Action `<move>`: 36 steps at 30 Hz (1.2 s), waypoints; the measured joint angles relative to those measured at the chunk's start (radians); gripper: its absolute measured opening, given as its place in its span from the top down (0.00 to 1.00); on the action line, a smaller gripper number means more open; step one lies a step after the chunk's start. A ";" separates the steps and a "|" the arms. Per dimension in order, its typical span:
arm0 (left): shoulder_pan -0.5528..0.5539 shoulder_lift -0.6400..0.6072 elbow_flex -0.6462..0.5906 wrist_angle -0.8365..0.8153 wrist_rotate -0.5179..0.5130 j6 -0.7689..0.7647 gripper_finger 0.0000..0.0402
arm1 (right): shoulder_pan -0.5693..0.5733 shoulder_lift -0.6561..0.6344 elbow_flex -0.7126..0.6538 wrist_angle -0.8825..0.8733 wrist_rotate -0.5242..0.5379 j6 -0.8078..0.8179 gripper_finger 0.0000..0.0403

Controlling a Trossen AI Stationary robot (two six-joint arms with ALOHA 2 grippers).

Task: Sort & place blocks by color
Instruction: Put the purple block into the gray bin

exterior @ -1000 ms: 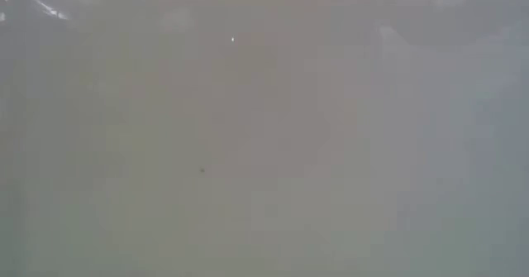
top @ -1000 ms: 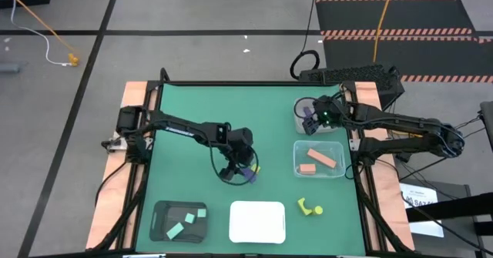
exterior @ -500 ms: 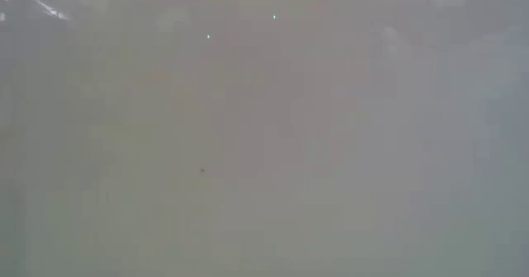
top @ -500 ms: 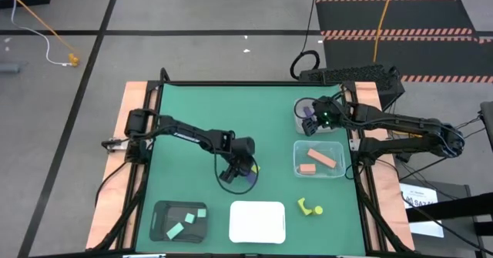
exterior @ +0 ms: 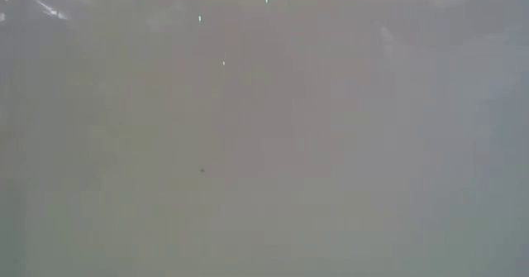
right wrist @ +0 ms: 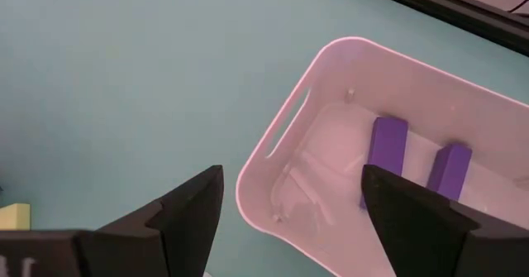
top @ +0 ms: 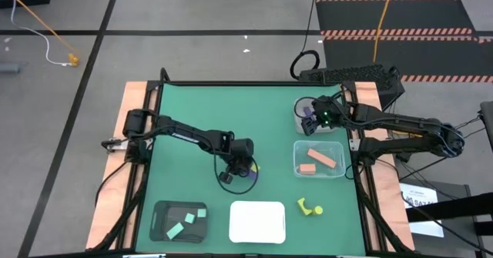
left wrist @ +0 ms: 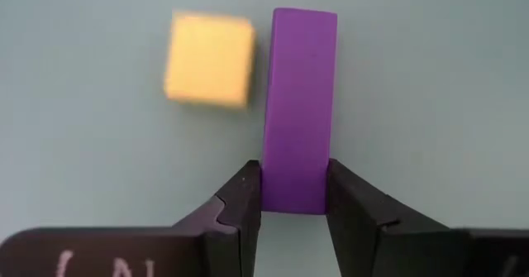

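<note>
At surface centre: left hand point(left wrist: 293, 207) clamped on near end of purple bar point(left wrist: 299, 107), long axis running straight ahead from fingers; yellow cube point(left wrist: 209, 59) just beside bar. Right hand point(right wrist: 289, 207), fingers apart, hovers over white bin point(right wrist: 273, 157) holding purple blocks point(right wrist: 385, 149); left arm nearer bar.

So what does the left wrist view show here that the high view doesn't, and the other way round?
Only the left wrist view shows the left end effector with its fingers closed on the end of a purple bar, beside a yellow cube. Only the high view shows the right end effector over the far white bin, the clear tray with salmon blocks, and the black tray. Both show the green mat.
</note>
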 joint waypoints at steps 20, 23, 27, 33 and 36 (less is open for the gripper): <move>0.117 -0.297 -0.004 0.108 -0.272 -0.173 0.74 | 0.000 0.000 0.002 0.389 0.000 -0.027 0.31; 0.149 -0.297 -0.003 0.144 -0.345 -0.266 0.74 | 0.000 0.000 0.002 0.450 0.000 -0.025 0.31; 0.184 -0.297 -0.003 0.182 -0.437 -0.370 0.74 | 0.000 0.000 0.002 0.487 0.000 -0.016 0.31; 0.204 -0.297 -0.003 0.293 -0.534 -0.463 0.74 | 0.000 0.000 0.002 0.474 0.001 0.039 0.31; 0.202 -0.297 -0.003 0.377 -0.564 -0.497 0.74 | 0.000 0.000 0.002 0.474 0.001 0.043 0.31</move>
